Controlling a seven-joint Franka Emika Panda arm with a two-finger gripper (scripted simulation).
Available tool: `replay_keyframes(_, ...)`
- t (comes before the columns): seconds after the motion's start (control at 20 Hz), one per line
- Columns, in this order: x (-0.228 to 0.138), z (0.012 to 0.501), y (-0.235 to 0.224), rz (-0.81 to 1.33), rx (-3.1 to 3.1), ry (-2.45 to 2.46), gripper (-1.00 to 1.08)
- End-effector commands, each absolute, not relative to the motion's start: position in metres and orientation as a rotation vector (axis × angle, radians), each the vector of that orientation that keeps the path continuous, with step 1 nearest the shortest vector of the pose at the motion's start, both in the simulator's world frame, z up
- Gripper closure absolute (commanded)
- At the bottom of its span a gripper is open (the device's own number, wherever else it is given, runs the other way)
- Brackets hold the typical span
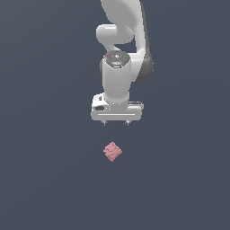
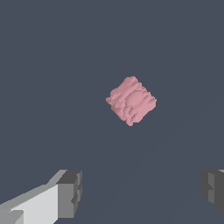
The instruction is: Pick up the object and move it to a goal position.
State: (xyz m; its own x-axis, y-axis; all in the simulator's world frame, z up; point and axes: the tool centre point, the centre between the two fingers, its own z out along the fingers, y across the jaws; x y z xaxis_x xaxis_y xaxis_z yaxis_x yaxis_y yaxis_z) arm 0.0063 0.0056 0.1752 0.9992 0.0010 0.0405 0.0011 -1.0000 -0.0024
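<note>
We see the white arm (image 1: 120, 49) reaching down from the top of the exterior view, its gripper (image 1: 116, 122) pointing straight down with the two short fingers (image 1: 105, 122) set apart. Below it, clear of the fingers, lies the small pink block (image 1: 112, 152), bumpy and turned cornerwise on the plain dark grey surface (image 1: 45, 179). Nothing touches it.

exterior view: looking down from high and far, facing the arm (image 1: 121, 67) head-on | wrist view: riding close behind the fingertips (image 2: 70, 192), peering at the floor | both sharing the pink block (image 1: 112, 152) (image 2: 131, 100), frame centre
</note>
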Motion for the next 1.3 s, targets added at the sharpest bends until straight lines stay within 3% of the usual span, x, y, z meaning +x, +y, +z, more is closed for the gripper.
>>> replay_keyframes(0.0, 0.006, 0.175, 0.006, -0.064, -3.138, -0.002, -0.92)
replay_keyframes(1.25, 0.017, 0.175, 0.019, -0.054, -3.149, -0.195, -0.92)
